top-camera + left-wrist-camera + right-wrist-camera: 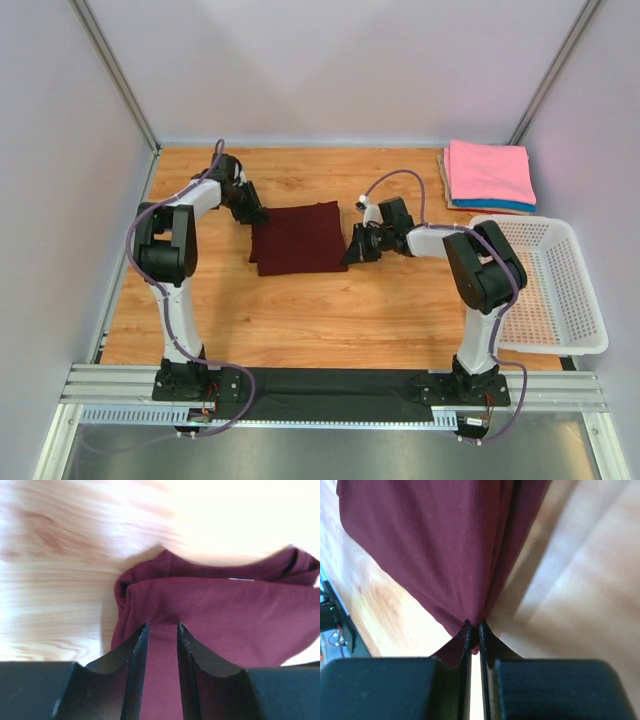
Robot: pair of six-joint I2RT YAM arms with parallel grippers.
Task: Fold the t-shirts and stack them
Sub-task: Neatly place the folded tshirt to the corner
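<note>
Right gripper point(474, 625) pinching maroon t-shirt point(298, 238) edge, left gripper point(161, 627) part open at its collar end, label point(241, 579) barely visible

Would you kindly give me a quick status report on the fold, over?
Right end effector shut on maroon t-shirt, right edge. Left end effector at collar end, jaws slightly apart, grip unclear. Shirt a rough rectangle, mid-table. Basket far right, no obstruction.

Under the pink tee point(488, 170) and blue tee point(505, 205), the tan tee point(444, 183) shows only a sliver. The left wrist view's right edge cuts off the maroon t-shirt point(225, 615), and its neck label point(241, 579) is too small to read. Whether the left gripper point(162, 626) pinches the shirt is unclear.
</note>
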